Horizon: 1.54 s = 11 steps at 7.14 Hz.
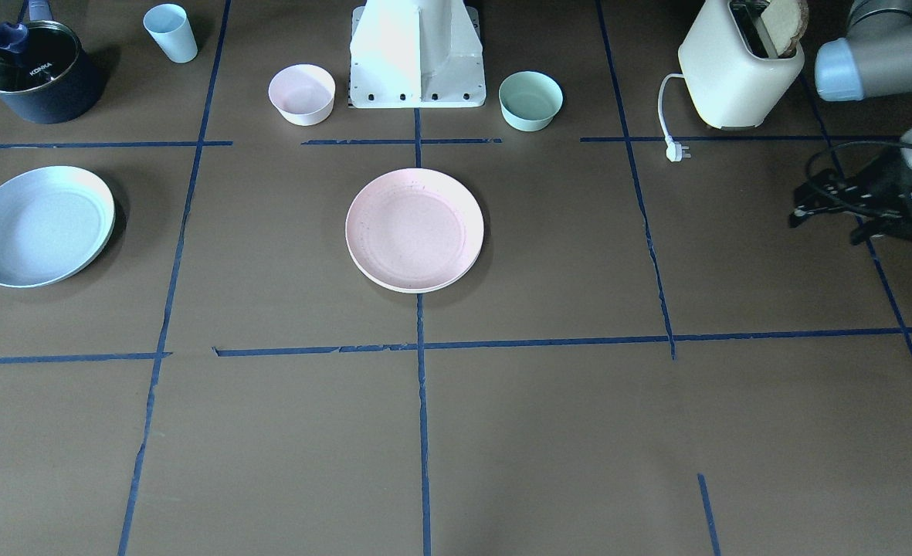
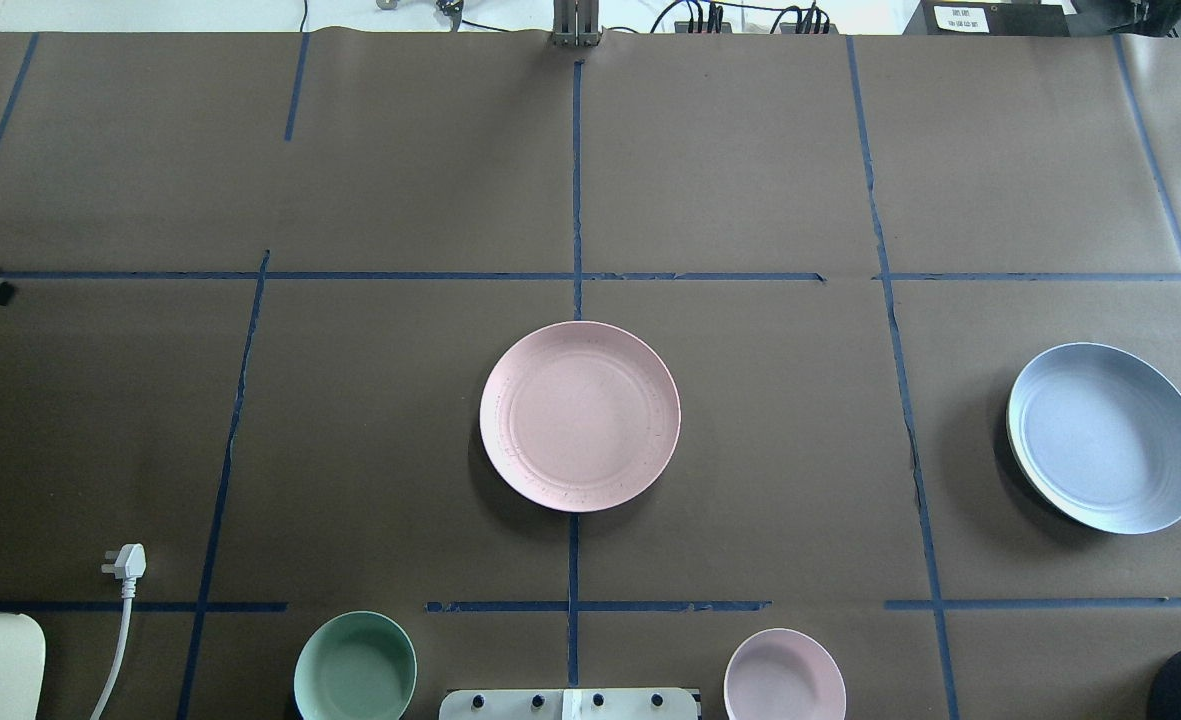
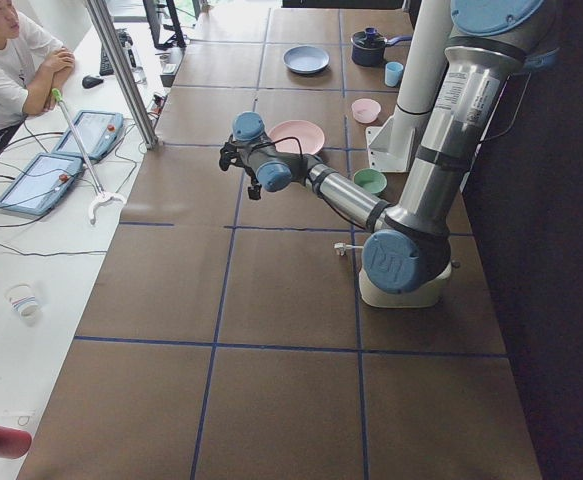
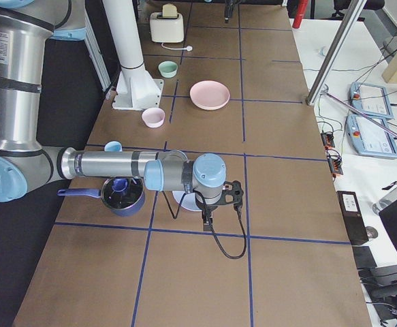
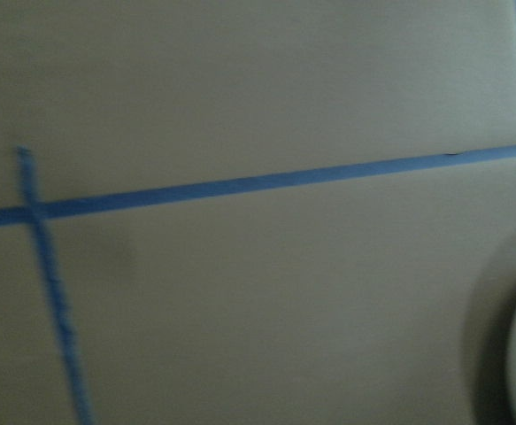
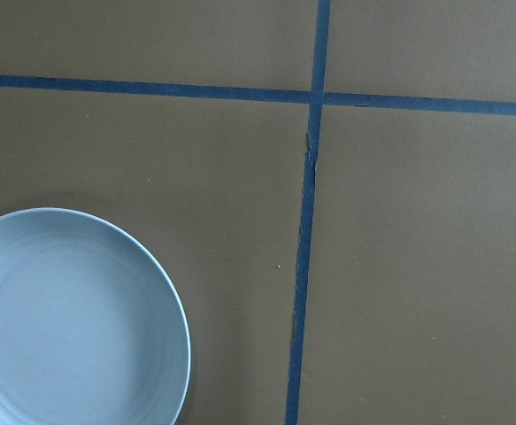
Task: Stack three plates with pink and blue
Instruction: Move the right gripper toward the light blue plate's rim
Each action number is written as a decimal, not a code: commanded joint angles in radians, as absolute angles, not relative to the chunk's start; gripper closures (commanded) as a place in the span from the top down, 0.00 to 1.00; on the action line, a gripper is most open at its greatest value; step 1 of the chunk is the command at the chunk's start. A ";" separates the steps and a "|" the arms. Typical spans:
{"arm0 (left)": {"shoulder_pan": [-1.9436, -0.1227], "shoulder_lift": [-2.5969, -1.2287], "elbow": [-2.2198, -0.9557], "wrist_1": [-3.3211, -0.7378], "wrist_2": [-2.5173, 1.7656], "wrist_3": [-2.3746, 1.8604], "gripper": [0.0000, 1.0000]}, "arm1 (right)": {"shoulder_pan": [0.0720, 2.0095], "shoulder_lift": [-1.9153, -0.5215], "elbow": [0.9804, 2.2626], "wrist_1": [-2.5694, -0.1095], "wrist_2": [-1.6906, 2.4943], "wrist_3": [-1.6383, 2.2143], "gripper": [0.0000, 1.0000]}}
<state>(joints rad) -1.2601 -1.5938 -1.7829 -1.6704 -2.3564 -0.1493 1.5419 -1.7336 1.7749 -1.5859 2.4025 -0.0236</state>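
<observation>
brown taped tabletop (image 2: 350, 420): matte pale pink round plate (image 2: 580, 416), faintly ringed, lies centre; matching pale blue round plate (image 2: 1107, 437) well right. left gripper (image 1: 807, 208) and right gripper (image 4: 220, 203): open.

Cream plastic toaster (image 1: 737, 73) holding a bread slice (image 1: 786, 23); small pink bowl (image 1: 302, 94), mint bowl (image 1: 530, 100), pale blue cup (image 1: 171, 32), dark lidded saucepan (image 1: 35, 73) on brown desk (image 1: 579, 425).

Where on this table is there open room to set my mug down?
The whole row of squares farthest from the robot's base is bare. So is the stretch between the pink plate and the blue plate. It's crowded along the base's own row: pot, cup, pink bowl, mint bowl, toaster and its plug.
</observation>
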 commanded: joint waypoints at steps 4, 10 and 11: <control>-1.569 -1.402 -1.798 -1.493 -2.362 0.261 1.00 | 1.425 -1.818 1.645 -1.225 2.423 0.272 1.00; -1.571 -1.401 -1.802 -1.497 -2.364 0.262 1.00 | 1.169 -1.812 1.485 -0.724 2.402 0.689 0.92; -1.571 -1.401 -1.801 -1.497 -2.364 0.262 1.00 | 1.164 -1.810 1.485 -0.724 2.398 0.690 0.81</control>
<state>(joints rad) -1.5702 -1.4008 -1.8021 -1.4971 -2.3639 0.2623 1.1816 -1.8129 1.4859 -0.7284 2.4051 0.6855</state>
